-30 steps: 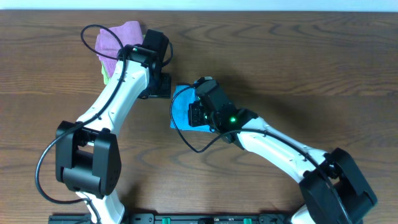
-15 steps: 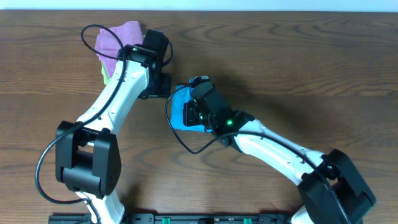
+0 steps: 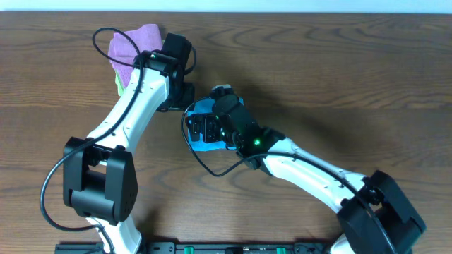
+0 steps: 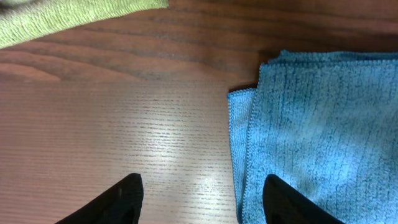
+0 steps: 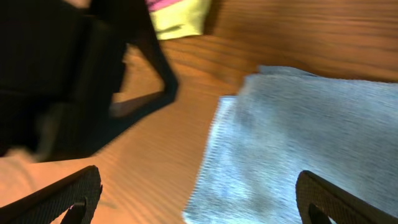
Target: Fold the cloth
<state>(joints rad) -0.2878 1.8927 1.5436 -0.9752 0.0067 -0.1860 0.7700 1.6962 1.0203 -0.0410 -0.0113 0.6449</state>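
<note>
Two robot arms meet over the cloth (image 3: 200, 109), which lies folded near the middle of the wooden table (image 3: 353, 70), a little toward its left edge. From overhead, the right gripper (image 3: 205, 130) covers most of the sky-blue fabric and only the fringes show around it. The left gripper (image 3: 180, 95) sits just beside the cloth's far left corner.

The wrist cameras show what the overhead view hides. In the left wrist view, the left gripper's black fingers (image 4: 127, 199) stand well apart with nothing between them. They straddle bare wood and the cloth's left edge, where a lower layer peeks out beneath the upper one. In the right wrist view, the right gripper's jaws are spread wide and empty over the cloth, with the left gripper's dark body blurred at upper left.

Up close the cloth is a soft, finely ribbed weave with a stitched hem and rounded corners. The table is dark brown, grained and glossy, and it catches a pale glare.

A light green cloth (image 4: 62, 15), also ribbed, lies toward the table's far left corner. A pink cloth (image 3: 134, 39) is bunched on top of it, nearer the far edge.
</note>
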